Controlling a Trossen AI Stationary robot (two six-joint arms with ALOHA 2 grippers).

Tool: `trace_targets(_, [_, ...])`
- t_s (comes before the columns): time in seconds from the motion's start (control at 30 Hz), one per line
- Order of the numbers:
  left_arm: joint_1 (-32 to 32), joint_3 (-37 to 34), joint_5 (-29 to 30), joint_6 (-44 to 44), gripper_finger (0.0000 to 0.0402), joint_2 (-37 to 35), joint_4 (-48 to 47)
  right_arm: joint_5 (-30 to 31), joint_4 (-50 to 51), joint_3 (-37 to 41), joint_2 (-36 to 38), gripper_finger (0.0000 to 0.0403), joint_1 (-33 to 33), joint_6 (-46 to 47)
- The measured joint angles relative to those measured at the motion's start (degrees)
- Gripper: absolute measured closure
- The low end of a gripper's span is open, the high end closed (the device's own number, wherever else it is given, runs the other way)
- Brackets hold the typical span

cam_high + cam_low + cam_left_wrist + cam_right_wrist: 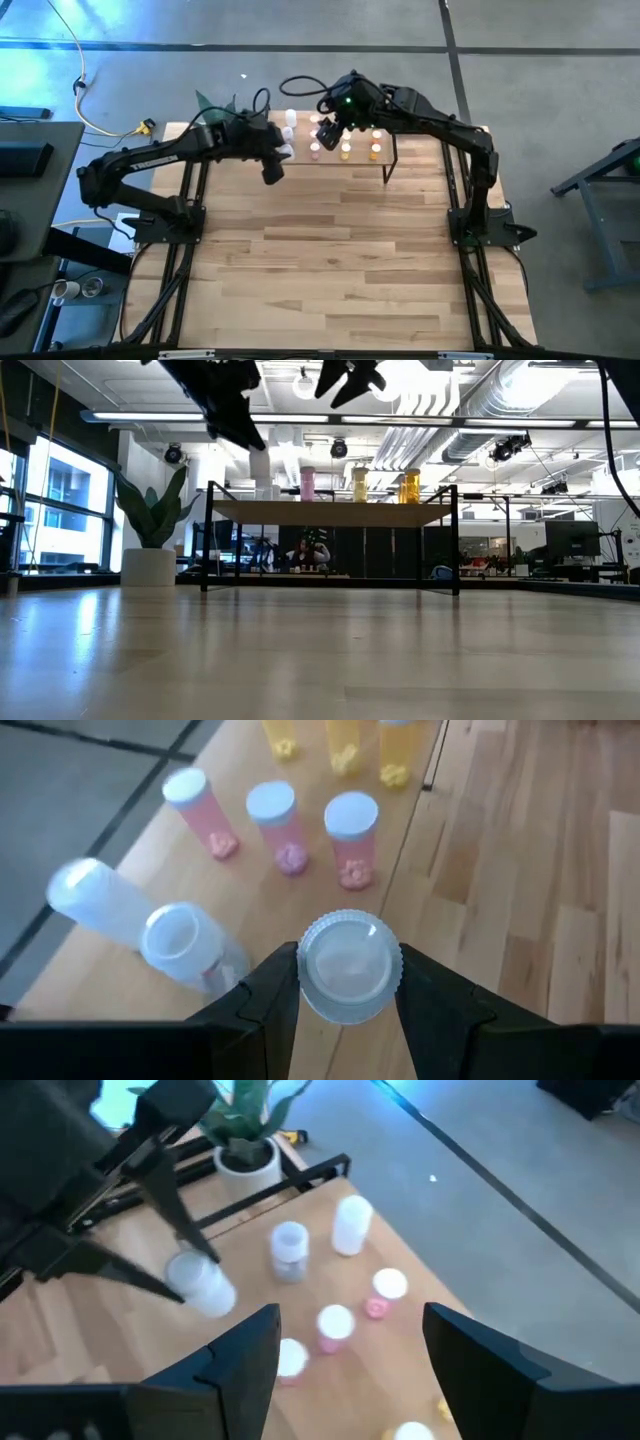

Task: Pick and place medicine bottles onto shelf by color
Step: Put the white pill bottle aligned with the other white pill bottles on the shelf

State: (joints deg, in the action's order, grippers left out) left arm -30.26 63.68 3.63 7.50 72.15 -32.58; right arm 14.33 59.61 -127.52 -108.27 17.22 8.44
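- Left wrist view tells you most: the left gripper (350,995) is clenched on a white bottle (350,967), one finger on each side of the body just under the ribbed cap, cap facing the camera.
- That bottle hangs in the air above the near end of the shelf (400,890), not set down yet.
- Already up there: two more white bottles (180,945), three pink bottles (285,825) in a row, then the yellow and orange ones (340,740) further along. Low view shows them standing upright on the board.
- Right gripper (350,1365) hovers over the same shelf with its fingers spread wide and nothing between them.
- My guess on handling: these look like thin clear-ish plastic, basically weightless, so lifting is no problem. The trouble is they're tall and narrow and will tip if bumped.
- Smooth round sides probably mean it can swivel or slip in a two-finger pinch, so a hold across the middle of the body, or just below the cap like now, seems safest.
- Neighbours sit close together, so I'd come straight down beside the other whites and let go gently.
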Motion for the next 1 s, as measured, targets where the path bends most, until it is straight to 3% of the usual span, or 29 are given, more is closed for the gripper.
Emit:
trace_targets(0.4, [-2.5,0.0,0.0,-1.4,0.0268,5.7,0.1,-0.2,0.6,0.0,0.0,0.0167,3.9,-2.1])
trace_targets(1.0, [-2.7,0.1,0.0,-1.5,0.0247,6.0,0.5,-0.2,0.8,0.0,0.0,0.0167,3.9,-3.6])
